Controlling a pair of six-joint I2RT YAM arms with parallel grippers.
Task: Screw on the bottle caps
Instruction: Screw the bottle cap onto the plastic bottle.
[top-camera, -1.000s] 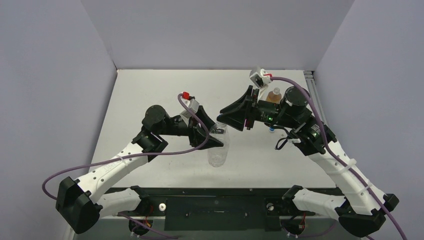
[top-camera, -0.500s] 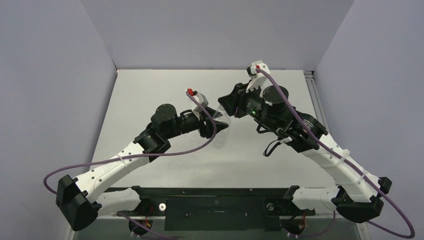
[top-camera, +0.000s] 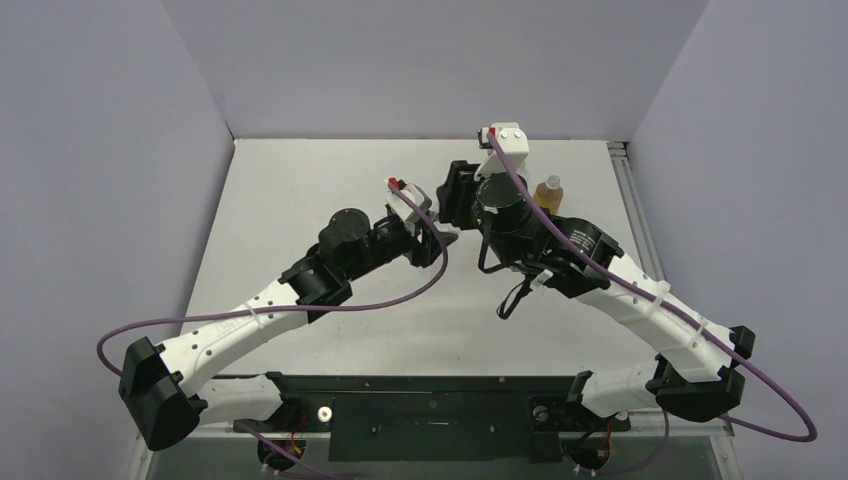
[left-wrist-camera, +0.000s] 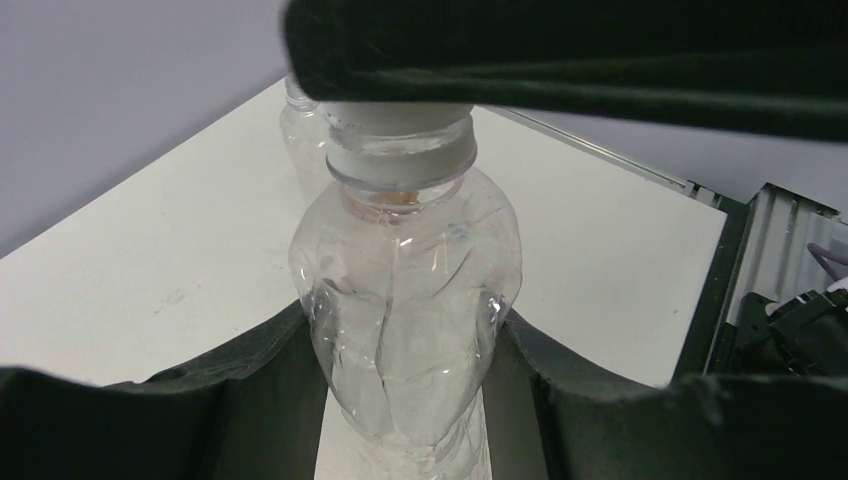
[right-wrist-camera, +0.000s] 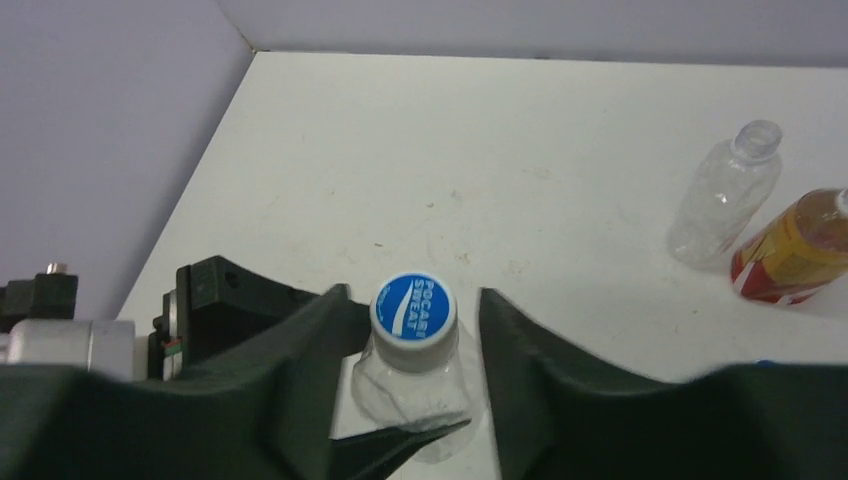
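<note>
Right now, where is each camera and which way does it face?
Top external: above and behind, looking down on the table; left arm, right arm show.
Left wrist: faces the clear bottle the left gripper clamps; fingers show.
Right wrist: looks down on the blue cap between right gripper fingers.
Both wrist views share that bottle.

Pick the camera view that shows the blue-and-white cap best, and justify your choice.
The right wrist view: the blue-and-white cap faces the lens, its print readable, inside the right pincer. The left wrist view shows only its pale side under that pincer. The top external view hides it behind the arms.
</note>
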